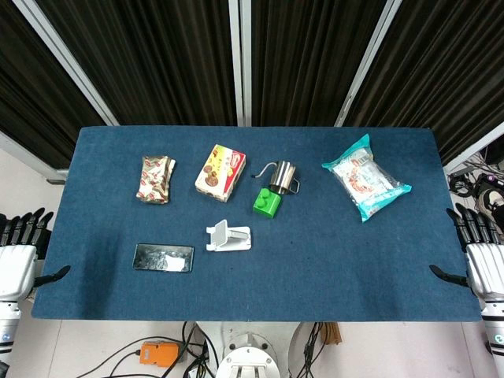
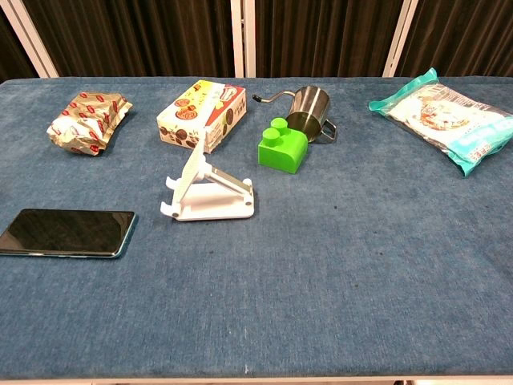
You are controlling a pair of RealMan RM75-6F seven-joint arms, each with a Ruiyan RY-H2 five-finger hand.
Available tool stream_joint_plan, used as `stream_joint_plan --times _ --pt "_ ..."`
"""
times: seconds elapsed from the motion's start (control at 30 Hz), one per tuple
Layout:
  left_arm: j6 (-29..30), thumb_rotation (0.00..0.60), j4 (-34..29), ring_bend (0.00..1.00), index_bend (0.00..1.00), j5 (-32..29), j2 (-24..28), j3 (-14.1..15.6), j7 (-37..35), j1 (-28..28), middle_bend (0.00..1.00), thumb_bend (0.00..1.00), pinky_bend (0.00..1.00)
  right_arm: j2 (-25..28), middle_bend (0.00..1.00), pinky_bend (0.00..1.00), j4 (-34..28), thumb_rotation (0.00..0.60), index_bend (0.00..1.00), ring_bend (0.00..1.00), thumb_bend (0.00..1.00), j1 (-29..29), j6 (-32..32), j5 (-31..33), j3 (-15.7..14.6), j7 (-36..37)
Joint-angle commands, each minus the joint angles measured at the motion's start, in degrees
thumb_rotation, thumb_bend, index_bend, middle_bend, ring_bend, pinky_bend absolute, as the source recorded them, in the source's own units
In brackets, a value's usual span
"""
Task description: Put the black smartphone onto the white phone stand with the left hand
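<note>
The black smartphone (image 1: 163, 257) (image 2: 67, 233) lies flat, screen up, near the table's front left. The white phone stand (image 1: 228, 236) (image 2: 208, 192) sits just right of it and slightly farther back, with nothing on it. My left hand (image 1: 22, 246) hangs off the table's left edge, fingers spread and holding nothing, well left of the phone. At the table's right edge my right hand (image 1: 480, 250) is likewise spread and holds nothing. Neither hand shows in the chest view.
Behind the stand are a green block (image 1: 267, 203) (image 2: 283, 148), a small steel pitcher (image 1: 283, 176) (image 2: 309, 107), a cookie box (image 1: 220, 168) (image 2: 202, 115) and a wrapped snack pack (image 1: 155, 178) (image 2: 86, 121). A teal snack bag (image 1: 365, 176) (image 2: 446, 119) lies far right. The blue table (image 1: 331, 268) spans both views.
</note>
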Motion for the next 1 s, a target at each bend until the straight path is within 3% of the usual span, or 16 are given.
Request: stream_joint_plan --times 0.03,0.27,0.5,0.7,1.0 --pt "-0.80 0.600 -0.43 0.00 0.00 0.24 0.07 -0.07 0.43 -0.66 0.01 0.01 0.00 0.42 0.03 0.07 -0.48 0.600 0.00 0.00 0.15 0.31 -0.30 0.51 0.38 -0.44" --pt "-3.53 0.600 -4.29 0.00 0.00 4.00 0.70 0.74 1.22 -3.26 0.02 0.04 0.00 2.50 0.03 0.07 -0.96 0.600 0.00 0.00 0.15 0.07 1.19 1.37 1.66 -0.32" --pt "-13.82 0.600 -8.82 0.00 0.10 7.17 -1.39 2.83 5.39 -9.15 0.07 0.07 0.00 3.71 0.03 0.07 -1.40 0.600 0.00 0.00 0.15 -0.12 2.04 1.39 2.10 0.27" --pt "-21.39 0.600 -10.57 0.00 0.13 1.87 -6.43 2.26 14.44 -12.77 0.07 0.08 0.00 3.53 0.03 0.07 -1.21 0.600 0.00 0.00 0.15 -0.12 1.57 1.25 1.66 0.74" --pt "-24.62 0.600 -11.26 0.00 0.14 -7.27 -13.79 0.41 25.29 -15.52 0.07 0.12 0.00 3.14 0.03 0.07 -0.56 0.600 0.00 0.00 0.15 -0.13 1.45 1.19 1.42 1.40"
